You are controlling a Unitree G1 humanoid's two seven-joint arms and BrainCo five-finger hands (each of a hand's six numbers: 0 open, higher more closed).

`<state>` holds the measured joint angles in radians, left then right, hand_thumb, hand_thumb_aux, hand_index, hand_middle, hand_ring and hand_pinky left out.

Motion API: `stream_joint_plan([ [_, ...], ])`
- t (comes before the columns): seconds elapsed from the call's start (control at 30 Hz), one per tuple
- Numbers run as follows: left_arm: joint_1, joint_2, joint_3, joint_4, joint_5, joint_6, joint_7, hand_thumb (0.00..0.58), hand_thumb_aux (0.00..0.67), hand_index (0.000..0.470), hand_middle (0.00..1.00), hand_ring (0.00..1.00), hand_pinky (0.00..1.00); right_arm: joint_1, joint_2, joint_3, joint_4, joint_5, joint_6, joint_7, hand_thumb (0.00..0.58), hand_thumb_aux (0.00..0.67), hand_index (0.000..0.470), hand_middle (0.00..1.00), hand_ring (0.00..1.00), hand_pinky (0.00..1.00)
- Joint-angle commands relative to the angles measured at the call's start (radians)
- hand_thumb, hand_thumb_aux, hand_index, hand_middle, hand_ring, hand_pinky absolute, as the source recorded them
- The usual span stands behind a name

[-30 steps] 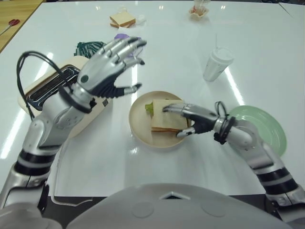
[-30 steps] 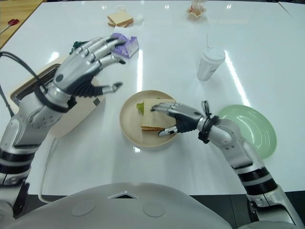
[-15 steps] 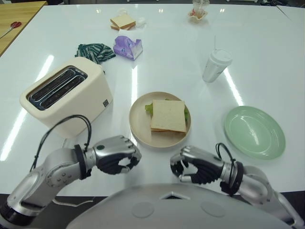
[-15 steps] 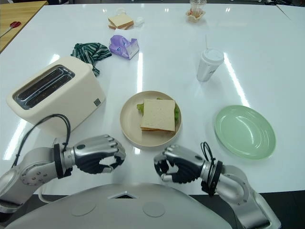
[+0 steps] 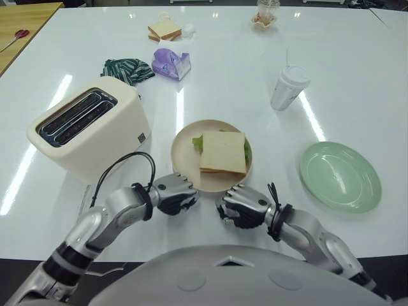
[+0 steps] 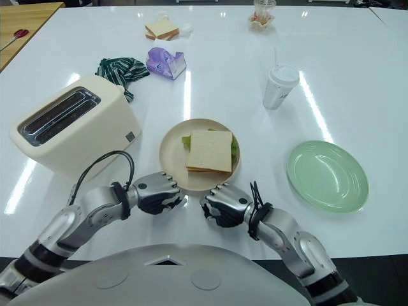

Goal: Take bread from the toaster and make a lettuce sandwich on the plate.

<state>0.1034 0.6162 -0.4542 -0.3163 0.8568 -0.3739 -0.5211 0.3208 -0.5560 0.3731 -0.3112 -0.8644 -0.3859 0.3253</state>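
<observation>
Left hand point(image 5: 173, 194) and right hand point(image 5: 242, 206) sit with fingers point(image 5: 183, 201) curled tight, holding nothing, just before the plate point(image 5: 183, 159) bearing the sandwich point(image 5: 223, 152).

Bright, even light from overhead falls on the glossy white counter point(image 5: 357, 76). Long glare streaks (lamps mirrored in the sheen) run just beyond the plate point(image 5: 185, 166), well to its left and off to its right. Shadows around the plate are faint and soft.

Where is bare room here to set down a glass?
Bare: the stretch between purple pack, cup and sandwich plate; the strip between it and the green plate. Crowded: the near edge, at left hand and right hand.
</observation>
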Motion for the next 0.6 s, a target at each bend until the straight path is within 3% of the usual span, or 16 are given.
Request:
stream_joint_plan([
  [0.03,-0.183,-0.088,-0.048,0.175,0.114,0.02,0.084,0.58,0.67,0.47,1.0,1.0,1.0,-0.176,0.028,0.006,0.165,-0.089,0.072,-0.027,0.58,0.67,0.47,1.0,1.0,1.0],
  [0.33,-0.61,-0.237,-0.137,0.717,0.274,0.079,0.335,0.58,0.67,0.47,1.0,1.0,1.0,-0.644,0.094,0.079,0.704,-0.145,0.108,-0.224,0.58,0.67,0.47,1.0,1.0,1.0],
  [0.5,-0.633,-0.201,-0.142,0.693,0.269,0.078,0.384,0.58,0.67,0.47,1.0,1.0,1.0,-0.689,0.064,0.103,0.73,-0.121,0.083,-0.26,0.58,0.67,0.47,1.0,1.0,1.0],
  [0.57,-0.595,-0.159,-0.133,0.612,0.281,0.085,0.395,0.546,0.507,0.356,0.19,0.19,0.19,-0.648,0.028,0.086,0.654,-0.098,0.076,-0.259,0.58,0.67,0.47,1.0,1.0,1.0],
  [0.6,-0.56,-0.133,-0.12,0.548,0.277,0.088,0.397,0.493,0.41,0.288,0.0,0.0,0.0,-0.607,0.004,0.066,0.586,-0.084,0.078,-0.256,0.58,0.67,0.47,1.0,1.0,1.0],
])
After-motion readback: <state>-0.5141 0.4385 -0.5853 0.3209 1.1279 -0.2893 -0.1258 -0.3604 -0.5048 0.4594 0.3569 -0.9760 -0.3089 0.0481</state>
